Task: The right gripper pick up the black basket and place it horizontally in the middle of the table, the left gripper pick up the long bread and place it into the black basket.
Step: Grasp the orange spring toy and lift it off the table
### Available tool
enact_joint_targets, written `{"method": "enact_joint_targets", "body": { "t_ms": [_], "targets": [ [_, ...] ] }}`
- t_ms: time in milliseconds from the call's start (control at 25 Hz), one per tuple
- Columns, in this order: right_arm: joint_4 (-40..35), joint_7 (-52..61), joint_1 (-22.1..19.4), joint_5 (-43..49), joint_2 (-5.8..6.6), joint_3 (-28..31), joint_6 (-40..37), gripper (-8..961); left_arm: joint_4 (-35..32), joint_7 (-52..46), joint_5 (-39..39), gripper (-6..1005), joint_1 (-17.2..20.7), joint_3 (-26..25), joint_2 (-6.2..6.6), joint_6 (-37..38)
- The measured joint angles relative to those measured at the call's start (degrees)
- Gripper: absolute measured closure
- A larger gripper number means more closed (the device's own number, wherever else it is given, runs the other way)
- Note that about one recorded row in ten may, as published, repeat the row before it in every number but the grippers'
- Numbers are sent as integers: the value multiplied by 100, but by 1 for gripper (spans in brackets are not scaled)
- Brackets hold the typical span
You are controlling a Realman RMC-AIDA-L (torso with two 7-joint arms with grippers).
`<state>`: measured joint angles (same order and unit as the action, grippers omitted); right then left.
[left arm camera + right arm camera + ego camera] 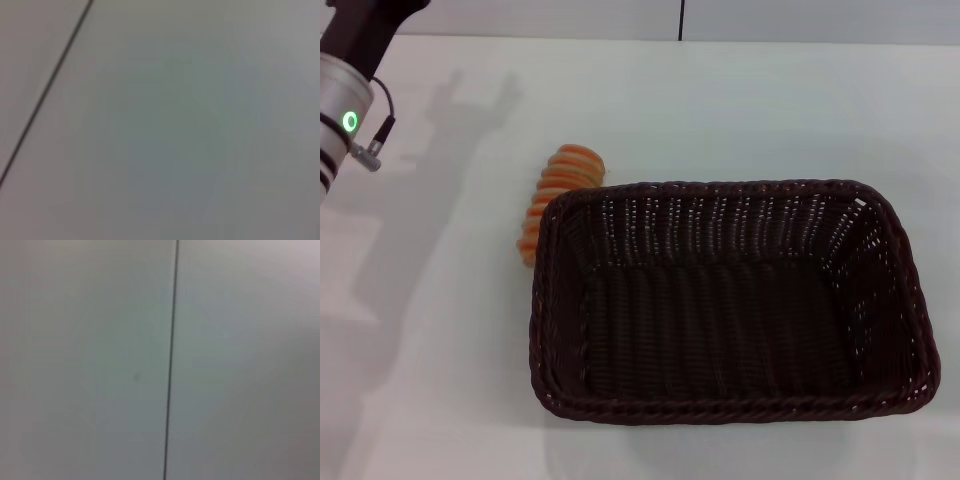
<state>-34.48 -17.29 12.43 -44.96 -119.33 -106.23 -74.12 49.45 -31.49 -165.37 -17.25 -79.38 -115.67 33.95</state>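
Neither tool's fingers show in any view, so whether they are spread or pressed together cannot be told; only the left arm (pixel 345 95) appears, at the head view's upper left corner (a green ring lit on its grey wrist), raised well apart from the bread. The basket (pixel 730 395) sits on the white bench (pixel 440 400) with its long side crosswise, open side up, with nothing inside; the bread (pixel 560 190) lies on the bench just beside the basket's far left corner, partly hidden by the rim. Both wrist views show only a pale surface crossed by a thin dark line (pixel 171 365).
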Motion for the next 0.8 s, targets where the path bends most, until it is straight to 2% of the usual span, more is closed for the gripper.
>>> {"method": "enact_joint_targets", "body": {
  "t_ms": [40, 80, 120, 160, 280, 320, 360, 480, 520, 560, 640, 720, 760, 800],
  "targets": [
    [0, 0, 0, 0, 0, 0, 0, 635, 0, 0, 0, 162, 0, 0, 0, 0],
    [110, 72, 36, -3, 4, 40, -5, 635, 265, 15, -1, 162, 45, 22, 19, -341],
    [337, 169, 120, -7, 8, 126, -11, 635, 735, 59, -2, 162, 110, 39, 48, -1067],
    [337, 169, 120, -7, 8, 126, -11, 635, 735, 59, -2, 162, 110, 39, 48, -1067],
    [679, 334, 295, -15, 11, 260, -18, 635, 1342, 200, -4, 162, 159, 33, 71, -2032],
    [866, 449, 417, -18, 18, 327, -21, 635, 1700, 389, -4, 162, 178, 2, 60, -2642],
    [866, 449, 417, -18, 18, 327, -21, 635, 1700, 389, -4, 162, 178, 2, 60, -2642],
    [1090, 520, 568, -20, 36, 444, -24, 636, 2180, 724, -4, 162, 188, -29, 15, -3525],
    [1188, 525, 646, -19, 43, 534, -21, 636, 2543, 807, -4, 162, 182, -64, -1, -4190],
    [1188, 525, 646, -19, 43, 534, -21, 636, 2543, 807, -4, 162, 182, -64, -1, -4190],
    [1218, 525, 690, -16, 51, 580, -1, 636, 2914, 822, 0, 163, 159, -106, -7, -4918],
    [1222, 526, 719, -10, 63, 671, 33, 636, 3449, 1010, 11, 163, 117, -183, -46, -5942],
    [1222, 526, 719, -10, 63, 671, 33, 636, 3449, 1010, 11, 163, 117, -183, -46, -5942],
    [1224, 525, 733, -8, 67, 725, 41, 636, 3702, 1209, 25, 163, 83, -306, -160, -6548]
  ]
}}
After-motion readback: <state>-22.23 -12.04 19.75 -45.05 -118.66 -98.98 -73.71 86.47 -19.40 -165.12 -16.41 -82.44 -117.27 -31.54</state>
